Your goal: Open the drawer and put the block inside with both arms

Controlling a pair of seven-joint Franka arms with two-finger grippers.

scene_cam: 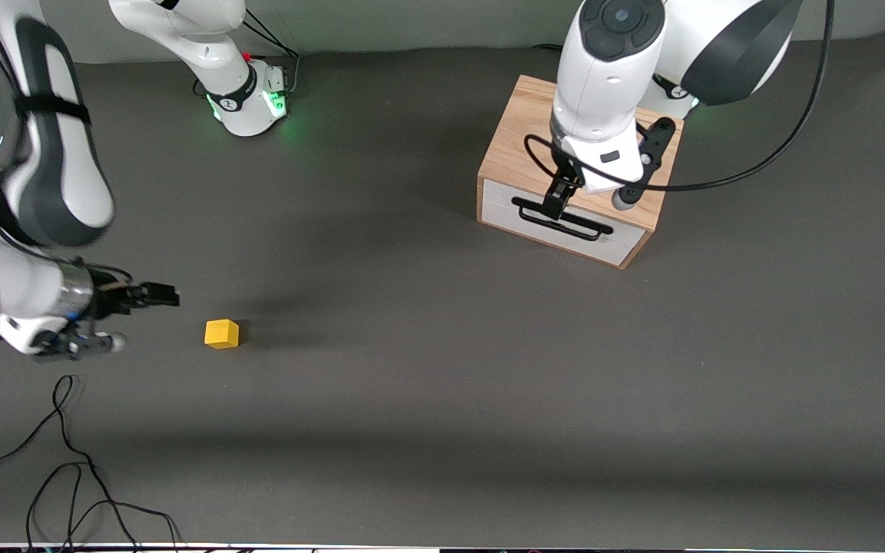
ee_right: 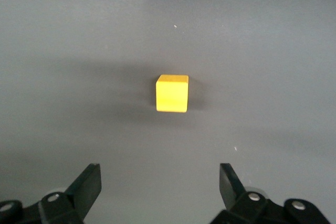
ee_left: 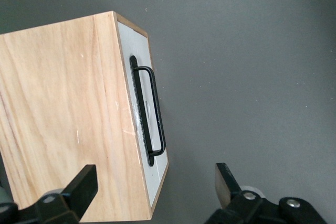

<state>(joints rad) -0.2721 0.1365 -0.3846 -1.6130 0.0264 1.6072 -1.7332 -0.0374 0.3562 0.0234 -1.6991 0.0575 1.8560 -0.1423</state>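
So on the right arm's end of the desk point(scene_cam: 442, 430), the right claw point(scene_cam: 152, 309) is hovering well above the desk near the block point(scene_cam: 222, 333), jaws spread wide and holding nothing. In the right wrist view the block point(ee_right: 172, 93) is sitting square between the line of the two fingers point(ee_right: 86, 184), a little way ahead of them, so it's lined up but not touching.

Moving along toward the left arm's end, the box point(scene_cam: 523, 146) is sitting farther from the front camera than the block and well apart from it. The drawer point(scene_cam: 561, 226) is looking fully shut. The left claw point(scene_cam: 558, 201) is hanging right over the handle point(scene_cam: 563, 219), fingers apart, gripping nothing as far as I can tell.

Handling guess: the block is looking light, rigid and smooth-sided, so pinching two flat faces should be easy. The drawer probably wants a straight pull on the middle of that stiff bar, otherwise the whole box might be sliding along.

Count: one block, one drawer, one box, two arms, two claws.
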